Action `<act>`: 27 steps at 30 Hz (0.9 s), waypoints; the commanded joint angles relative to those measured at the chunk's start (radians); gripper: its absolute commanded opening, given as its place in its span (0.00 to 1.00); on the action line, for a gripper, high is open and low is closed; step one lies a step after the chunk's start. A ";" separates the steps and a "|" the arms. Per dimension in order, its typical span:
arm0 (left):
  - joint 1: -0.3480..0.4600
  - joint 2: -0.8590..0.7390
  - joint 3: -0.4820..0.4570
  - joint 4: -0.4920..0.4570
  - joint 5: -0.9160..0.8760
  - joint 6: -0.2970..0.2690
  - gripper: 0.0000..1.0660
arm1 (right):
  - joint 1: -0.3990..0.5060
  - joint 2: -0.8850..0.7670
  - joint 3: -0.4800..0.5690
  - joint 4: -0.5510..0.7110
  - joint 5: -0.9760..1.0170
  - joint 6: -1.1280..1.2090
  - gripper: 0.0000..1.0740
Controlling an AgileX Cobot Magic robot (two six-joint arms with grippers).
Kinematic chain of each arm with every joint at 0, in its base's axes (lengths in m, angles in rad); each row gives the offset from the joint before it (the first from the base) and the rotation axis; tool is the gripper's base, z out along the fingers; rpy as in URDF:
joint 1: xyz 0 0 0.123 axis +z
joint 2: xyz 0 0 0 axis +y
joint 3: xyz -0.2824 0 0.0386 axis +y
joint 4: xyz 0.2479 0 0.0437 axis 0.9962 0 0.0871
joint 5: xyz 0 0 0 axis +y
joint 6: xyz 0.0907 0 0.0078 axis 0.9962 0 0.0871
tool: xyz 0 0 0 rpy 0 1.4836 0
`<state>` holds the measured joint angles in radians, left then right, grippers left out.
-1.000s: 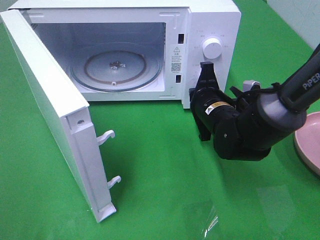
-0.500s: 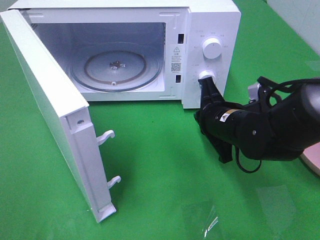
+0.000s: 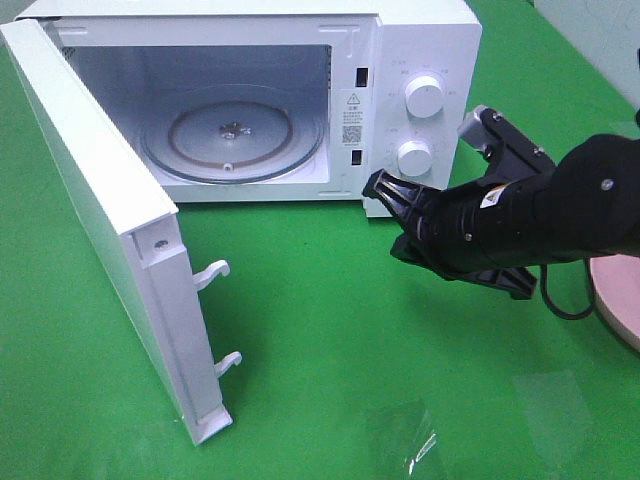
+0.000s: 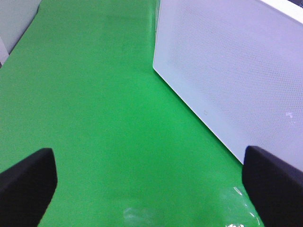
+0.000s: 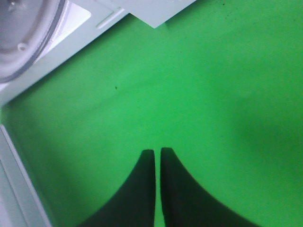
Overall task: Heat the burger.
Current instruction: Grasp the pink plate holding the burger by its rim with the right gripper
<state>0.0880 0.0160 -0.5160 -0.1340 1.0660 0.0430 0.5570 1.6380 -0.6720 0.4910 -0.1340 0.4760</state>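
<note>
Glossy white microwave [image 3: 440,50], clear glass turntable [image 3: 232,135] (faintly reflective), on a smooth matt green mat [image 3: 320,330].

There is one white box-shaped microwave oven [image 3: 425,40], with one hinged white door [image 3: 90,190] and one round clear glass turntable [image 3: 232,128]. It has two round white knobs [image 3: 424,95] [image 3: 414,158] and two white plastic latch hooks [image 3: 212,272] [image 3: 228,362]. There is also one round pink plate [image 3: 618,300] and one green table mat [image 3: 320,330]. One black gripper shows, on the right.
</note>
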 commanded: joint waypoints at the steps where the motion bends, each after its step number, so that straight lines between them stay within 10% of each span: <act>1: -0.003 -0.003 0.000 0.003 0.005 -0.004 0.92 | -0.033 -0.036 -0.002 -0.026 0.098 -0.093 0.05; 16: -0.003 -0.003 0.000 0.003 0.005 -0.004 0.92 | -0.103 -0.152 -0.134 -0.442 0.593 -0.173 0.17; 27: -0.003 -0.003 0.000 0.003 0.005 -0.004 0.92 | -0.103 -0.152 -0.253 -0.533 0.819 -0.387 0.90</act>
<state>0.0880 0.0160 -0.5160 -0.1340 1.0660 0.0430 0.4590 1.4960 -0.9100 -0.0290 0.6520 0.1530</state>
